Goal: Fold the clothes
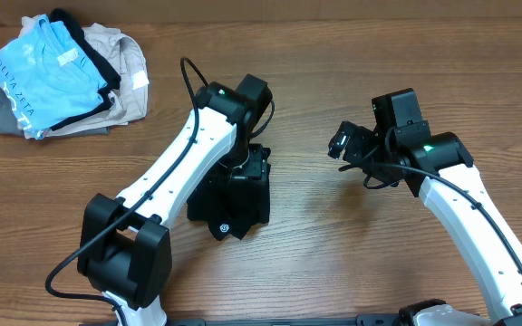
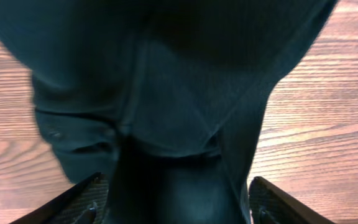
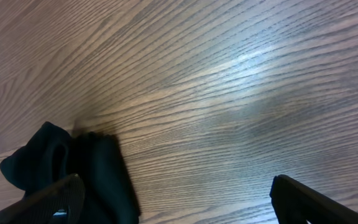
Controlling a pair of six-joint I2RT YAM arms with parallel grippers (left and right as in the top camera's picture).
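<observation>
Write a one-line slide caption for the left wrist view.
Left gripper, open, straddles the bundled black T-shirt on the wooden table.

Overhead faces down; wrist views low, both catch black T-shirt (image 2: 166, 93).

Brown wood-grain table (image 1: 333, 235) shows in every view; pale light sheen across grain under right wrist camera

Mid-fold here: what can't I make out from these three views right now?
Left pincer grip: left wrist view, black T-shirt fills its gap; clamped or loose, cannot tell.
T-shirt's upper part: overhead, left arm covers it.
T-shirt in right wrist view: cut off by the bottom-left edge.
Beige and grey garments: overhead, light blue shirt covers most of them.
</observation>
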